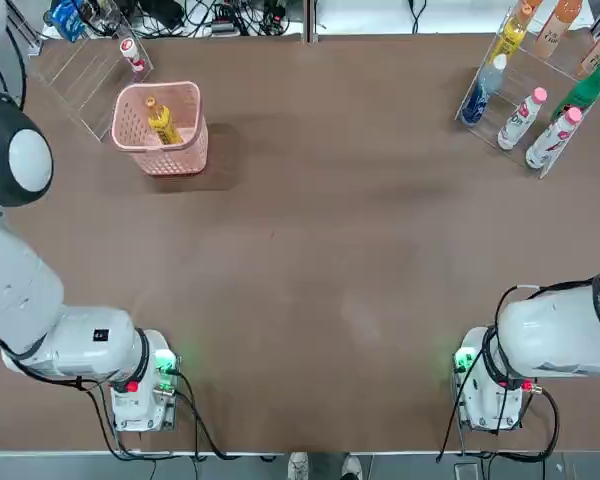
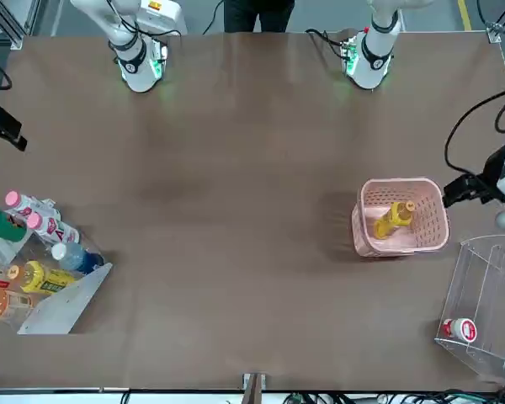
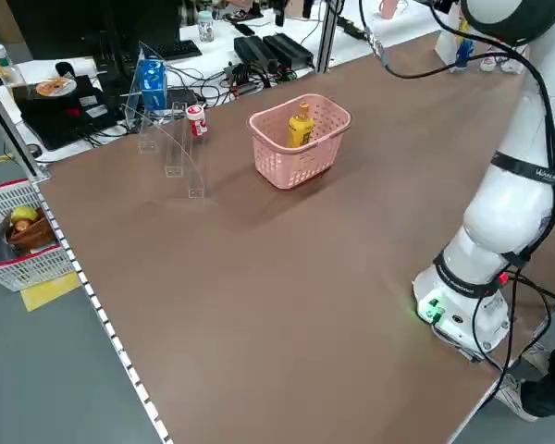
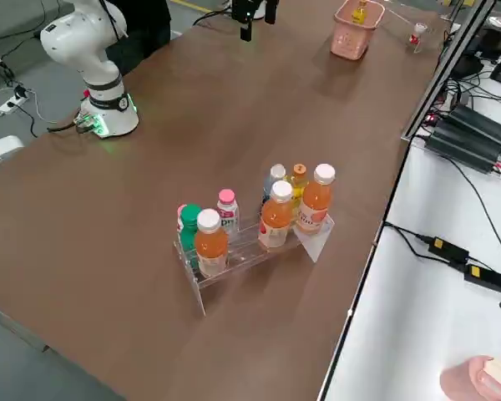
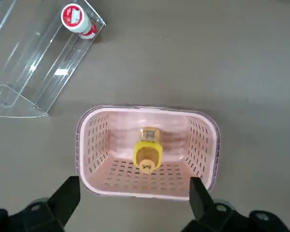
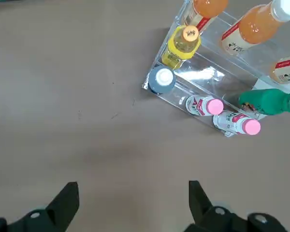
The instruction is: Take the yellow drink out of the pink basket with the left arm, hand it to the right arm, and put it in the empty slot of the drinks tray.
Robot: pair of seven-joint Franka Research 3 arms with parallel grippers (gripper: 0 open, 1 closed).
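The pink basket [image 1: 161, 128] stands at the far left of the table, and the yellow drink [image 1: 162, 121] leans inside it with its cap up. My left gripper [image 5: 133, 186] hangs open high above the basket [image 5: 147, 186], looking straight down at the drink [image 5: 147, 150]. The drinks tray [image 1: 470, 108] sits at the far right, holding several bottles. A bare stretch of clear acrylic [image 6: 203, 75] shows in its middle lane between an orange bottle [image 6: 253, 24] and a pink-capped one [image 6: 205, 104]. High over the table beside that tray, my right gripper [image 6: 133, 188] is open with nothing in it.
A clear acrylic rack [image 1: 85, 70] with a small red-capped bottle [image 1: 130, 50] stands just behind the basket. Cables and boxes line the far edge. Both arm bases [image 1: 140, 385] sit at the near edge. A person's shoes [image 1: 320, 465] show below the table.
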